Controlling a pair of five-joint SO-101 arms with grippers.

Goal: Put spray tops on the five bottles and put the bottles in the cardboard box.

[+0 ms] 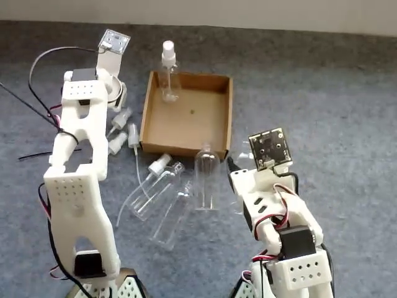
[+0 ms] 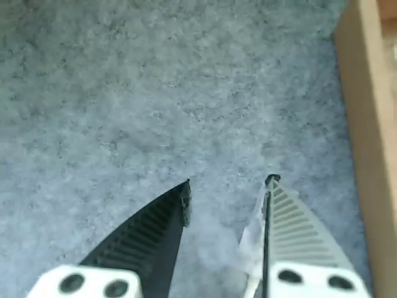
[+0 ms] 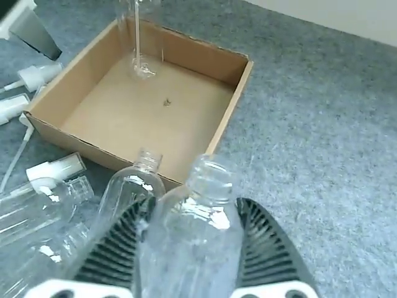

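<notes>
Right end effector: Your right end effector (image 3: pixel 193 205) was clenched around a clear plastic bottle (image 3: pixel 192 248) with an open, capless neck. It held the bottle upright just short of the near wall of the shallow brown cardboard box (image 3: pixel 232 105).
Left end effector: Your left end effector (image 2: pixel 226 183) was released, its jaws apart with nothing between them. It hung over the grey carpeted tabletop (image 2: pixel 124 93), beside the box's outer wall.
Finished bottle: One clear bottle with a white spray top (image 1: pixel 169 81) stood inside the box, against its far wall.
Loose tops: White spray tops (image 1: pixel 121 117) with thin dip tubes lay on the tabletop near the left arm, outside the box.
Other bottles: A second capless bottle (image 1: pixel 206 177) lay on its side just beside the held one. Close by, two more clear bottles (image 1: pixel 173 214) lay on their sides, both without a top.
Step in hand: By my reading, you were presenting the held bottle for capping, with the left arm placed to fetch a top.
How to do it well: Your best course was to hold the right grasp firm and the neck vertical. You needed to pick a top by its head so that the tube hung free, thread the tube into the neck first, then press straight down.
Risk: The neighbouring bottle lay close enough to be knocked. The thin clear plastic would likely have slipped or buckled under a hard squeeze.
</notes>
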